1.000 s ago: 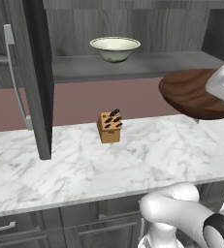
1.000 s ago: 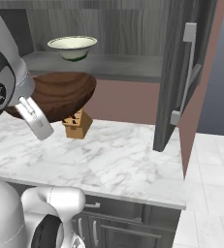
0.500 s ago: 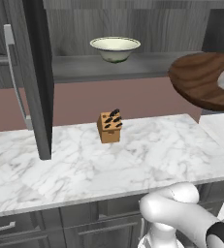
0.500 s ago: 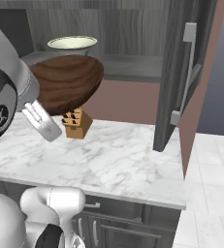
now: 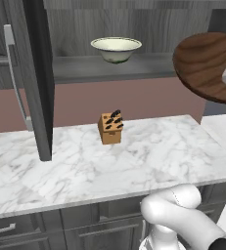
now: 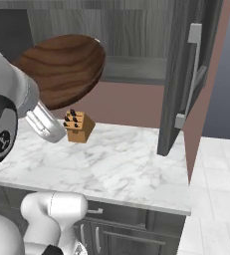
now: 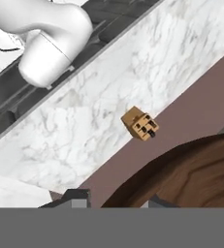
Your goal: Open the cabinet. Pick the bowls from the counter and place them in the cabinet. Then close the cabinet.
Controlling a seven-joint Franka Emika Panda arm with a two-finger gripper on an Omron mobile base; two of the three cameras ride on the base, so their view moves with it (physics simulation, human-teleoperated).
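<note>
Round wood-grain bowl (image 5: 205, 66) above veined marble counter (image 5: 134, 161).

White marble counter (image 5: 148, 161), knife block (image 5: 110, 128) on it

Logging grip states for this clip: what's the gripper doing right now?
Gripper: shut on the dark brown wooden bowl, lifted in the air beside the open cabinet.
</note>
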